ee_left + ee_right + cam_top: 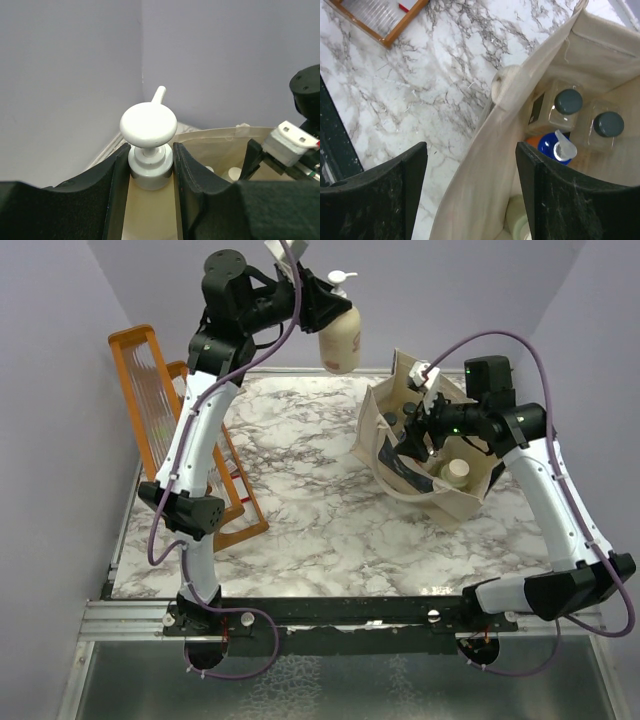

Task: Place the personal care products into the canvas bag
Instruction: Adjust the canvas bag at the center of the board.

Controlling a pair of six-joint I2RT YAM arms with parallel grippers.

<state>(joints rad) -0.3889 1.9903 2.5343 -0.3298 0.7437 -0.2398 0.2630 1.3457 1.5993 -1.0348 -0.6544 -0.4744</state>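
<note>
1. The left tool (328,302) is shut narrow on the neck of the beige pump bottle (341,340), one finger on each side just below the white pump head.
2. That bottle hangs in the air, clear of the tabletop (300,510). In the overhead view it sits up and to the left of the canvas bag (468,504).
3. The bag stands open on the tabletop, mouth upward, with its dark patterned panel facing left.
4. Contents seen in the bag from the right wrist:
   - two clear bottles with dark caps (568,101) (608,124), side by side against the far wall
   - an orange bottle with a blue cap (555,147) just nearer than those two
   - a cream cap (517,221) at the picture's lower edge
5. The right tool (470,195) is spread wide and straddles the bag's left wall, one finger outside over the tabletop and one inside the mouth. Whether either finger touches the cloth cannot be told.
6. Obstruction: the right arm's wrist and tool occupy part of the bag's opening.
7. An orange wooden rack (150,390) stands well left of the bag, leaning at the tabletop's edge.
</note>
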